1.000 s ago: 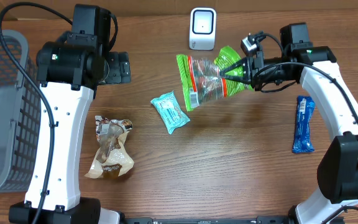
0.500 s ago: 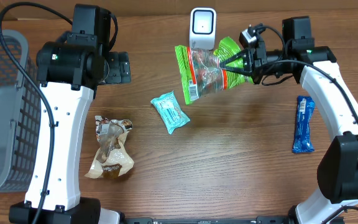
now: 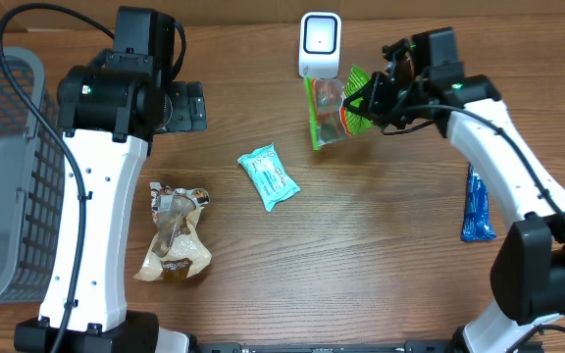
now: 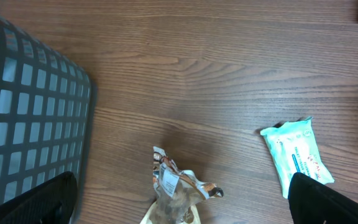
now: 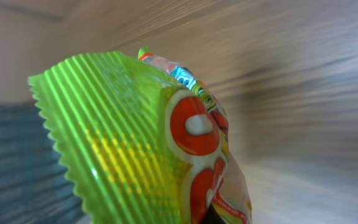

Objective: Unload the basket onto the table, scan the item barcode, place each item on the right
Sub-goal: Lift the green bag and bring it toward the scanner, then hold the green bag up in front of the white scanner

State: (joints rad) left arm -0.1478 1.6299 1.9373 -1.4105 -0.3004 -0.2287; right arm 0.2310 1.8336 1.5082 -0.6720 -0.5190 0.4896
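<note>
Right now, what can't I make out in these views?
Green bag: barcode too small overhead; right wrist view blurred, showing only its crimped edge and part of its logo.
Right end effector: hidden behind the bag in its wrist view.
Blue packet: top covered by the right arm overhead.

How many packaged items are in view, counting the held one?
4: green snack bag in the right pincer by the scanner; teal packet mid-table; crumpled tan bag left; blue wrapped bar right. The basket may hide more.
</note>
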